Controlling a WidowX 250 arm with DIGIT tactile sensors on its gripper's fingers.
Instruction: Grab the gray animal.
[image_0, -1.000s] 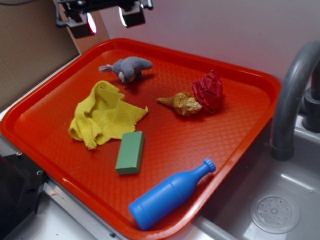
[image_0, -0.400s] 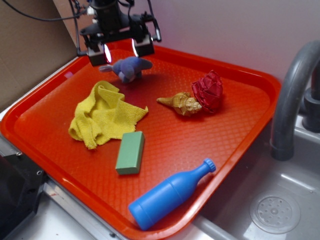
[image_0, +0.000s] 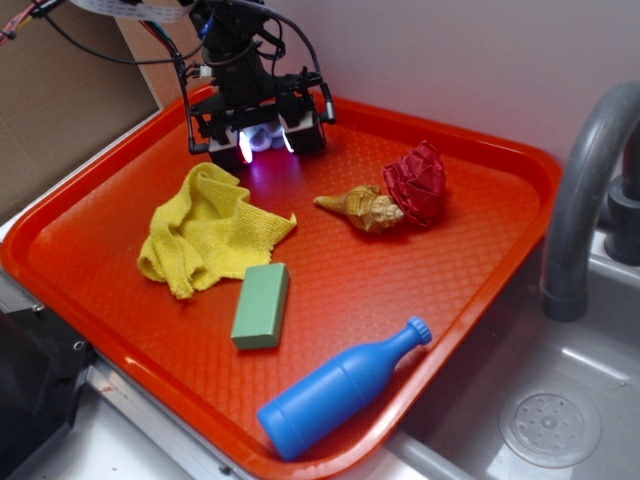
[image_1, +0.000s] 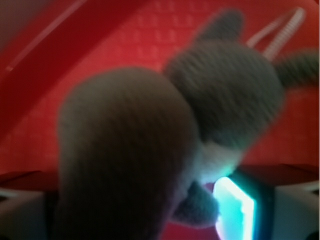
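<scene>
Gripper (image_0: 262, 140) is low over the gray animal (image_1: 165, 135) at the far left of the red tray (image_0: 470, 270); jaws apart, flanking it.

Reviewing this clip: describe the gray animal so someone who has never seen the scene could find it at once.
Start at the red tray beside the sink and go to its far left corner, where the tool has come down. The gray animal sits right under it, filling the wrist view. It is the only gray, fuzzy plush with ears; the nearby yellow cloth is crumpled.
</scene>
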